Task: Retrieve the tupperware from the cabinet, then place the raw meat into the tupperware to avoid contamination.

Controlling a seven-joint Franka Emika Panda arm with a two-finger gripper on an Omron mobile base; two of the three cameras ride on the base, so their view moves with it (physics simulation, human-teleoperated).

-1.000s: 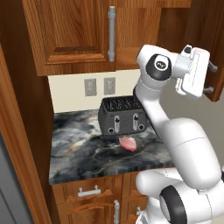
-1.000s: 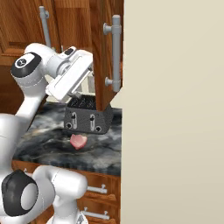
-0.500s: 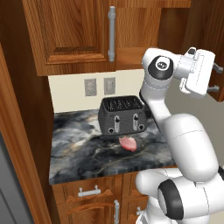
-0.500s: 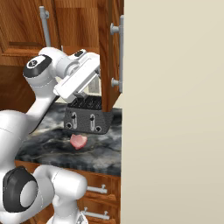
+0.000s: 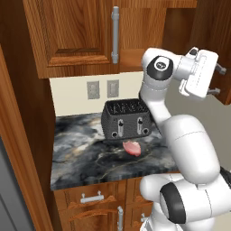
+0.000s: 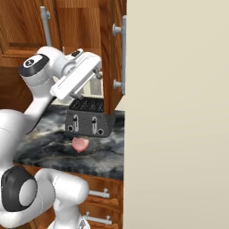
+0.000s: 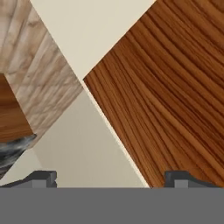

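Observation:
The cabinet has its left door shut and its right door swung out. My gripper hovers by that open door's lower edge, open and holding nothing. From the right base view the gripper sits just left of the door's edge. In the hand view the fingertips stand wide apart, with the door's wood panel close ahead on the right. The raw meat lies on the counter in front of the toaster, and shows as a pink slab in the right base view. The tupperware is hidden.
A dark grey toaster stands on the dark marble counter against the cream wall with two outlets. Lower drawers run below. A tall wooden panel borders the left, a cream wall the right.
The hand drifted slightly right beside the open door, then eased back a little. Its jaws stayed wide apart. Meat and toaster have not moved.

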